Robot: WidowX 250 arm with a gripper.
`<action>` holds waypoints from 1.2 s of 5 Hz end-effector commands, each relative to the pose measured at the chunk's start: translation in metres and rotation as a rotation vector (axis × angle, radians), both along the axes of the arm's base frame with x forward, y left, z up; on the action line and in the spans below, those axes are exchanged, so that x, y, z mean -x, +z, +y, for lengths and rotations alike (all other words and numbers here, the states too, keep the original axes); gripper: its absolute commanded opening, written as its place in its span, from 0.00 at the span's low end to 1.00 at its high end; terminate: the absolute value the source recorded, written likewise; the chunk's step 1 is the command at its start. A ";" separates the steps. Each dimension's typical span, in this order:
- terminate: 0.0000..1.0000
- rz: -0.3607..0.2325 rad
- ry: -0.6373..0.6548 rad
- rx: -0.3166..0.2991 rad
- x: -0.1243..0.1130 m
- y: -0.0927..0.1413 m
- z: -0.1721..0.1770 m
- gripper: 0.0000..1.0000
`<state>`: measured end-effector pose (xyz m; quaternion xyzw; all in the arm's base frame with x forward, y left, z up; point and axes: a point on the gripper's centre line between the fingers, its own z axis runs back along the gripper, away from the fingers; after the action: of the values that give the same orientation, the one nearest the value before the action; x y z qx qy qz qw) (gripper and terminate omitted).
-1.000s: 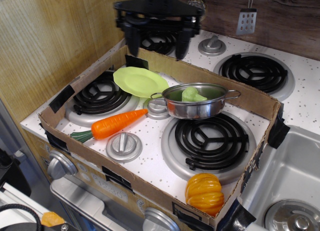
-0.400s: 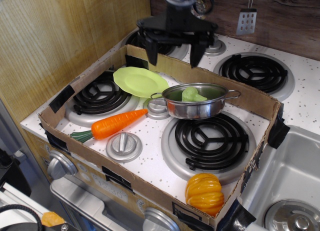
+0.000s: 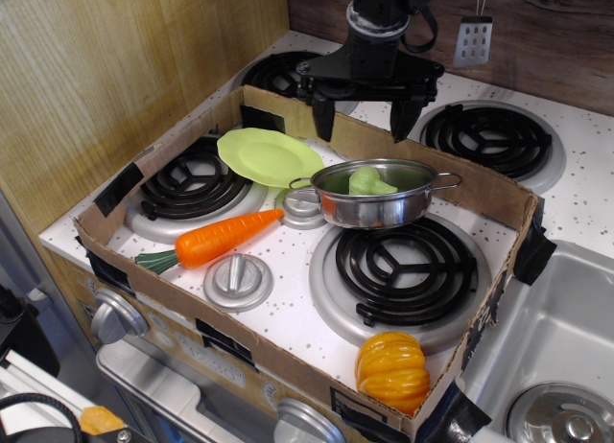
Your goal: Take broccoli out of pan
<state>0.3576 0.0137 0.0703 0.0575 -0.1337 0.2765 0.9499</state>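
Open air above pan (image 3: 376, 206); cardboard wall (image 3: 460, 172) just behind it

Pale-green broccoli (image 3: 368, 182) in shiny silver pan (image 3: 376, 209); orange carrot (image 3: 223, 238); white black-speckled stovetop (image 3: 288, 285).

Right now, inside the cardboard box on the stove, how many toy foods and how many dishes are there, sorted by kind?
Toy vegetables: 3 (broccoli, carrot, orange pumpkin)
Pans: 1 (steel pan, holding the broccoli)
Plates: 1 (yellow-green plate)
Total: 5
The open gripper hangs above the pan and holds nothing.
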 end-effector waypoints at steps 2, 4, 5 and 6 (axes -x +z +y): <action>0.00 -0.071 0.055 0.029 -0.001 -0.003 -0.006 1.00; 0.00 -0.068 0.066 0.053 0.011 -0.015 -0.002 1.00; 0.00 -0.073 0.073 0.064 0.012 -0.020 -0.003 1.00; 0.00 -0.089 0.072 0.078 0.012 -0.025 -0.005 1.00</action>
<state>0.3399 0.0077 0.0270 0.0205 -0.1402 0.3163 0.9380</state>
